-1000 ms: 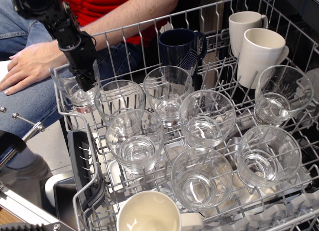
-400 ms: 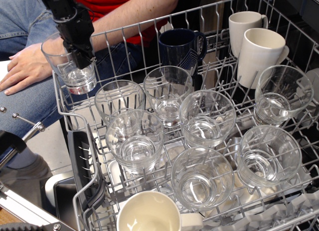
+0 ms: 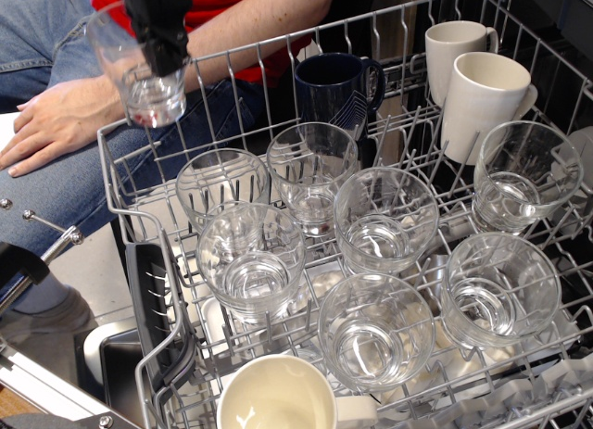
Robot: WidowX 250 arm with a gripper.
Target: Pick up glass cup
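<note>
Fingers (image 3: 170, 54) of the black gripper (image 3: 163, 42) are clamped over the rim of the glass cup (image 3: 141, 69), one finger reaching down inside it and the rest against its outer wall. The cup hangs in the air at the far left, above and clear of the wire rack (image 3: 130, 216), in front of a seated person's arm (image 3: 232, 31) and jeans.

A second ago this cup sat in the rack's far left corner with the gripper reaching into it. It has since risen in steps and drifted slightly right, and that corner now shows only bare wire. Nothing else in the rack has moved.

The cup stands nearly upright, long axis close to vertical, mouth up and thick base down, its top leaning a little to the left.

Seven more clear glasses remain in the rack, mouths up. A dark blue mug (image 3: 335, 88) stands at the far middle, two white mugs (image 3: 477, 86) at the far right, and another white mug (image 3: 276, 394) at the near edge.
</note>
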